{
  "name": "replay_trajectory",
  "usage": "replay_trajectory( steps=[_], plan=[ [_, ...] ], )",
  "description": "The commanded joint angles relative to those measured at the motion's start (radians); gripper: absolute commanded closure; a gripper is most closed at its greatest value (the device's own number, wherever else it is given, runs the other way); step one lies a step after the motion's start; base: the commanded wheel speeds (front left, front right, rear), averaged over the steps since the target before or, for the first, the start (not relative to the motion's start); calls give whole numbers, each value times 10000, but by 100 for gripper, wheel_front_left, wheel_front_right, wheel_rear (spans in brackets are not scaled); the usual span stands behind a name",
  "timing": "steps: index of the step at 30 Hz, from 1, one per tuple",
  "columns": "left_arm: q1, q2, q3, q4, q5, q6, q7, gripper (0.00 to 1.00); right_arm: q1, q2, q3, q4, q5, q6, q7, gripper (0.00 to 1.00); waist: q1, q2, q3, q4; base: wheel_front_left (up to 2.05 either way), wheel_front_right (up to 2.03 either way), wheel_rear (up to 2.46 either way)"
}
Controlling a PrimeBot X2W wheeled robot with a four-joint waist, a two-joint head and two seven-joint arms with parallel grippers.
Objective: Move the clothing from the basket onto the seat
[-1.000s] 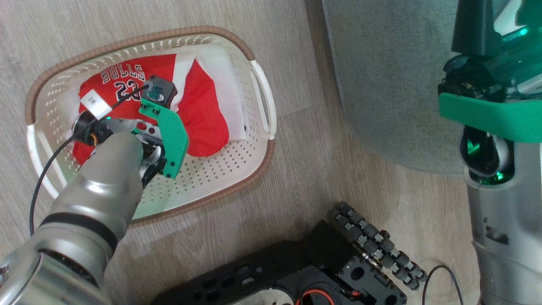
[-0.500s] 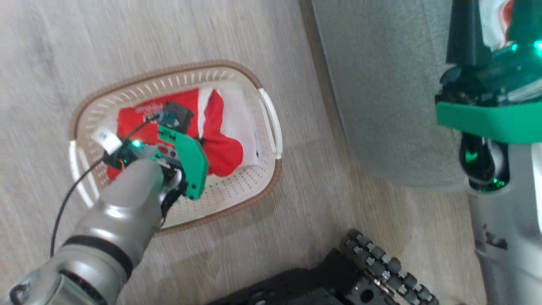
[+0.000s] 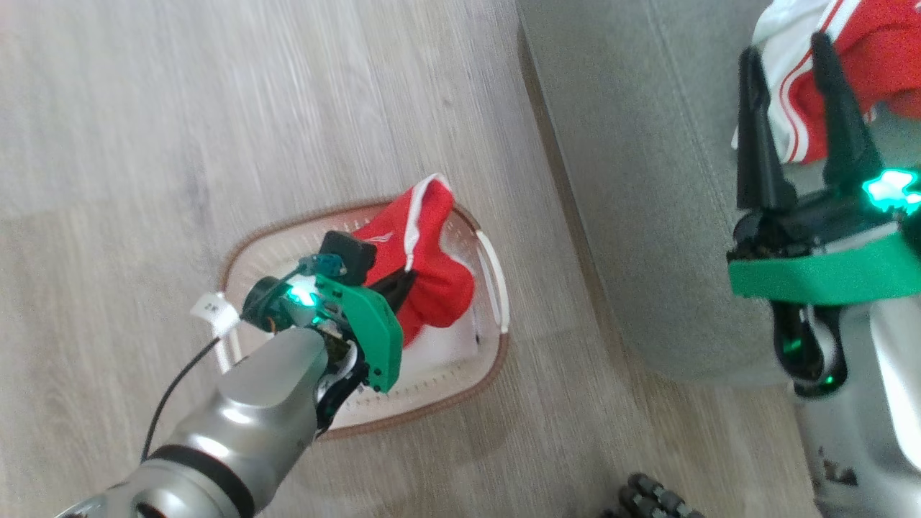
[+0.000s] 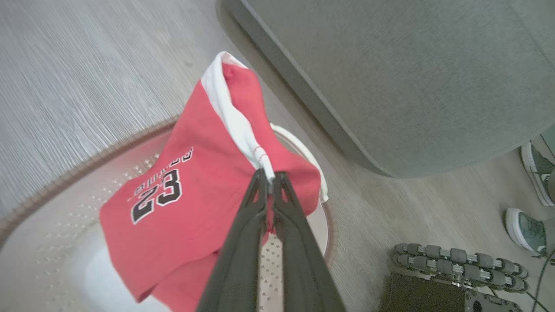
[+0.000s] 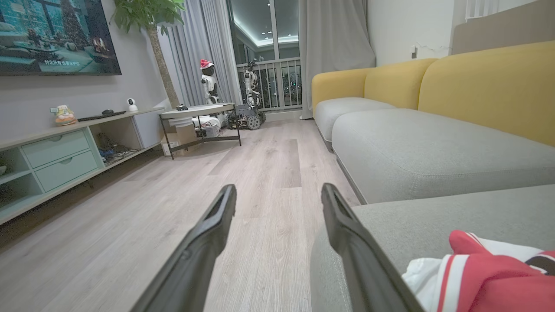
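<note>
One red garment (image 3: 432, 266) with a white band hangs bunched over the basket (image 3: 288, 229), lifted off its floor. My left gripper (image 3: 400, 282) is shut on it; in the left wrist view the gripper (image 4: 269, 177) pinches the white band of the red garment (image 4: 186, 195), which bears the number 23, above the basket (image 4: 65, 173). A second red and white striped garment (image 3: 863, 57) lies on the grey-green seat (image 3: 647, 180). My right gripper (image 3: 784, 50) hangs open over that seat, beside this garment (image 5: 490, 273); its fingers (image 5: 278, 190) are spread with nothing between them.
A white liner (image 3: 442, 345) lies on the basket floor. The basket stands on wood floor just left of the seat's rounded edge (image 4: 329, 138). My wheeled base (image 4: 455, 260) is close by, and a person's shoes (image 4: 525, 227) stand to the side. A low table (image 5: 199, 115) and cabinet (image 5: 56, 156) stand far off.
The head camera has shifted, so the whole scene has slid. My left gripper has risen with the red garment, which lay flat in the basket and now hangs bunched above it.
</note>
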Motion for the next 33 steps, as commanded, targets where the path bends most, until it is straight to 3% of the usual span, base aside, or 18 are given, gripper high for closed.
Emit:
replay_trajectory(
  steps=[1, 9, 17, 26, 33],
  plan=[
    [-17, 168, 46, -303, -70, -61, -319, 100, 295, -171, 106, -247, 90, -2, -61, 0, 1, -1, -762, 355, 0, 0, 0],
    [87, 320, -123, -931, -372, -61, -1131, 100, 1134, -402, 206, 3, 206, -2, -61, 0, 1, -1, -2074, 719, 0, 0, 0],
    [119, 617, 388, -1949, -272, 83, -1353, 100, 1643, -490, 460, -76, 659, -2, -13, 0, 1, -1, -3045, 905, 0, 0, 0],
    [274, 1229, 1110, -3944, -299, 702, -1357, 100, 2259, -541, 713, -239, 704, -2, 250, 0, 1, -1, -3858, 1039, 0, 0, 0],
    [7, 1852, 1393, -5916, -344, 1388, -784, 100, 2823, -523, 960, -403, 684, -2, 381, 0, 1, -1, -4167, 1115, 0, 0, 0]
  ],
)
